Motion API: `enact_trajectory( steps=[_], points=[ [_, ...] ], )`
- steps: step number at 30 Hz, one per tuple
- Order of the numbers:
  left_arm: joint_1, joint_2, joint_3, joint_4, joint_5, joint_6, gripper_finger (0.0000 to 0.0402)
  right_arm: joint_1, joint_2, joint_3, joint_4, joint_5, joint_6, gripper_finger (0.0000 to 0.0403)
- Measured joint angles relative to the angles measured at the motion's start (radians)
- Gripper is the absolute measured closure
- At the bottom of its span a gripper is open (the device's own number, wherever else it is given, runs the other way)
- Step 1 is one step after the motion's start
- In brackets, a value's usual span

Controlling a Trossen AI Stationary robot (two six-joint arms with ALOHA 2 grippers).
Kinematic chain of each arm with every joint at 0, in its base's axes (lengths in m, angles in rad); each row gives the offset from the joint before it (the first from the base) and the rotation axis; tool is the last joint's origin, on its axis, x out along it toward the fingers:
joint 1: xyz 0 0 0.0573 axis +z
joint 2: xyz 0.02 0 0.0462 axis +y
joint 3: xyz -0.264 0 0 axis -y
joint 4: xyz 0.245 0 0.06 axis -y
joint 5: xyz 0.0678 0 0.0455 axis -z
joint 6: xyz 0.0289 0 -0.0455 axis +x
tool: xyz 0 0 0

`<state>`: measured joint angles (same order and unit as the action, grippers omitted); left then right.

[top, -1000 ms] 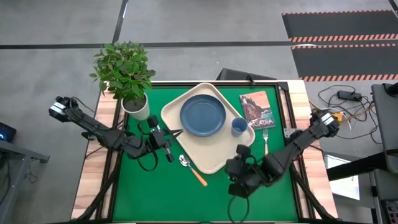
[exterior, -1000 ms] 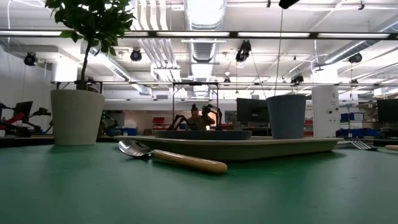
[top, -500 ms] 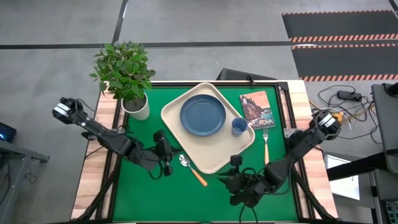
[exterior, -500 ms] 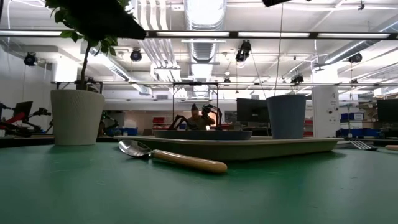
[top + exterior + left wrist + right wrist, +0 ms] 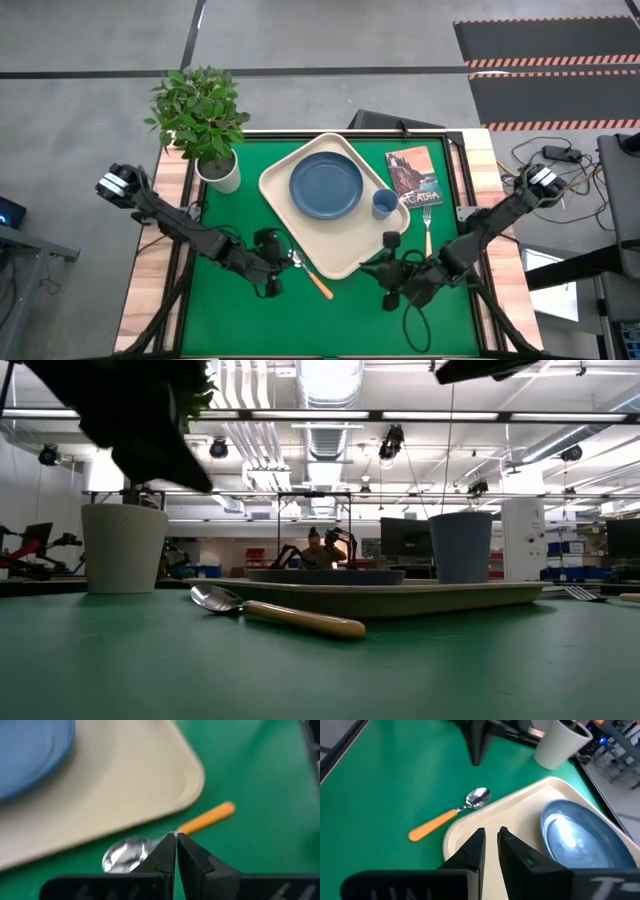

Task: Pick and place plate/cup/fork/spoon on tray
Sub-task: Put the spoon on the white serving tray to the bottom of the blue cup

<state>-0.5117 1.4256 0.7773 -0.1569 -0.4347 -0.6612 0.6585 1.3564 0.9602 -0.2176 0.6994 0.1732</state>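
The cream tray (image 5: 345, 250) lies mid-table with the blue plate (image 5: 326, 186) and the blue cup (image 5: 384, 204) on it. The spoon (image 5: 308, 273) lies flat on the green mat beside the tray's near-left edge, its bowl (image 5: 125, 856) toward the left. The fork (image 5: 427, 220) lies on the mat right of the tray. My left gripper (image 5: 175, 837) is shut and hangs above the spoon's neck, clear of it; in the low view (image 5: 140, 420) it shows high above the table. My right gripper (image 5: 490, 832) hovers over the tray's near corner with a narrow gap between its fingers.
A plant in a white pot (image 5: 220, 172) stands at the far left of the mat. A brown-covered book (image 5: 411, 175) lies to the right of the tray, beyond the fork. Bare green mat (image 5: 330, 320) lies along the table's near edge.
My left gripper has gone toward the table's near edge, from beside the tray's left side to over the spoon, and has come down into the low view. My right arm has shifted a little by the tray's near corner. The spoon has stayed put.
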Motion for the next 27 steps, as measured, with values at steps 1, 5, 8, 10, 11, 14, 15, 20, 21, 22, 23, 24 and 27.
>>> enact_trajectory(
  steps=[1,5,8,10,11,14,15,20,21,22,23,24,27],
  points=[
    [0.001,0.007,0.0,-0.023,0.002,-0.03,0.0402,0.001,-0.025,-0.023,0.002,0.0,0.015,0.0365],
    [0.012,0.043,0.0,-0.126,0.004,-0.215,0.0401,0.002,-0.119,-0.114,0.051,0.0,0.035,0.0365],
    [0.021,0.068,0.0,-0.166,0.005,-0.304,0.0395,0.002,-0.178,-0.178,0.15,0.001,0.009,0.0365],
    [0.022,0.084,0.001,-0.174,-0.007,-0.328,0.0381,0.002,-0.206,-0.216,0.208,0.0,-0.026,0.0365],
    [0.023,0.093,0.0,-0.172,-0.018,-0.329,0.0372,0.002,-0.217,-0.233,0.241,0.0,-0.039,0.0365],
    [0.027,0.112,0.002,-0.159,-0.055,-0.329,0.0337,0.002,-0.252,-0.272,0.288,-0.001,-0.068,0.0365],
    [0.028,0.116,0.003,-0.16,-0.071,-0.329,0.0326,0.002,-0.26,-0.281,0.3,-0.001,-0.07,0.0365],
    [0.028,0.125,0.003,-0.158,-0.106,-0.286,0.0275,0.002,-0.292,-0.314,0.306,-0.003,-0.077,0.0365],
    [0.028,0.125,0.003,-0.158,-0.107,-0.263,0.0268,0.002,-0.295,-0.317,0.305,-0.002,-0.077,0.0365],
    [0.028,0.126,0.003,-0.157,-0.109,-0.238,0.0263,0.002,-0.296,-0.318,0.306,-0.002,-0.077,0.0365],
    [0.028,0.126,0.002,-0.155,-0.11,-0.214,0.026,0.002,-0.297,-0.32,0.306,-0.003,-0.077,0.0365],
    [0.028,0.126,0.001,-0.15,-0.114,-0.192,0.0258,0.002,-0.296,-0.322,0.305,-0.002,-0.077,0.0365],
    [0.028,0.126,-0.018,-0.106,-0.128,-0.138,0.0256,0.002,-0.294,-0.322,0.305,-0.003,-0.077,0.0365]
  ],
)
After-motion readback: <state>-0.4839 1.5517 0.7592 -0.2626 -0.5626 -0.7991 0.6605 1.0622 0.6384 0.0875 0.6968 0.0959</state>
